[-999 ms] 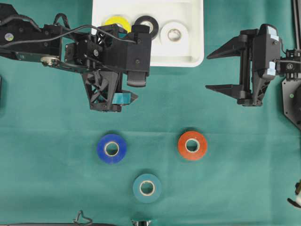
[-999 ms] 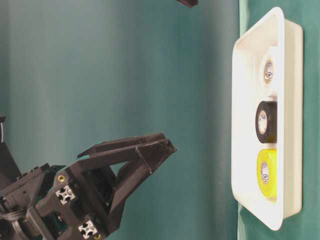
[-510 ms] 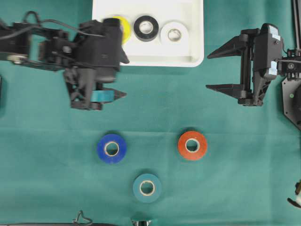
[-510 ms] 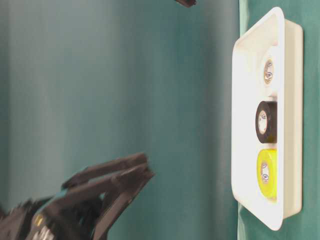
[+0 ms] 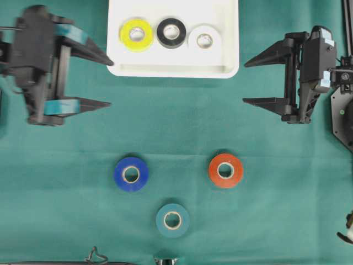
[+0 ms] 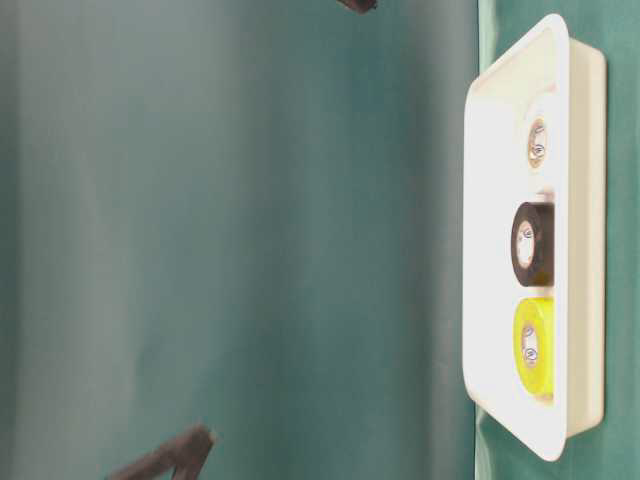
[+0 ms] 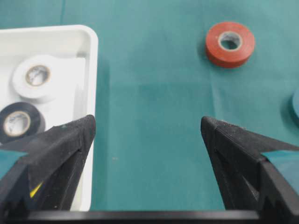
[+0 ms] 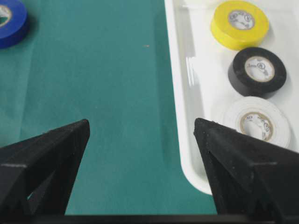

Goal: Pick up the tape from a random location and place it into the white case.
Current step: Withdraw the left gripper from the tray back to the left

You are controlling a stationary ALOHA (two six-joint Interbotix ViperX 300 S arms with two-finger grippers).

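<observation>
The white case (image 5: 174, 70) sits at the top middle and holds a yellow tape (image 5: 137, 34), a black tape (image 5: 171, 32) and a white tape (image 5: 204, 39). On the green cloth lie a blue tape (image 5: 130, 174), an orange tape (image 5: 225, 170) and a teal tape (image 5: 172, 220). My left gripper (image 5: 109, 80) is open and empty, left of the case. My right gripper (image 5: 245, 83) is open and empty, right of the case. The case also shows in the left wrist view (image 7: 91, 56), the right wrist view (image 8: 175, 93) and the table-level view (image 6: 480, 200).
The green cloth (image 5: 182, 127) covers the whole table. A black clip (image 5: 95, 256) and a small fixture (image 5: 165, 260) sit at the bottom edge. Arm hardware stands at the right edge (image 5: 343, 121).
My left gripper has drawn back to the left, away from the case, and turned a little. The yellow tape now shows whole in the case. The right arm has not moved.
</observation>
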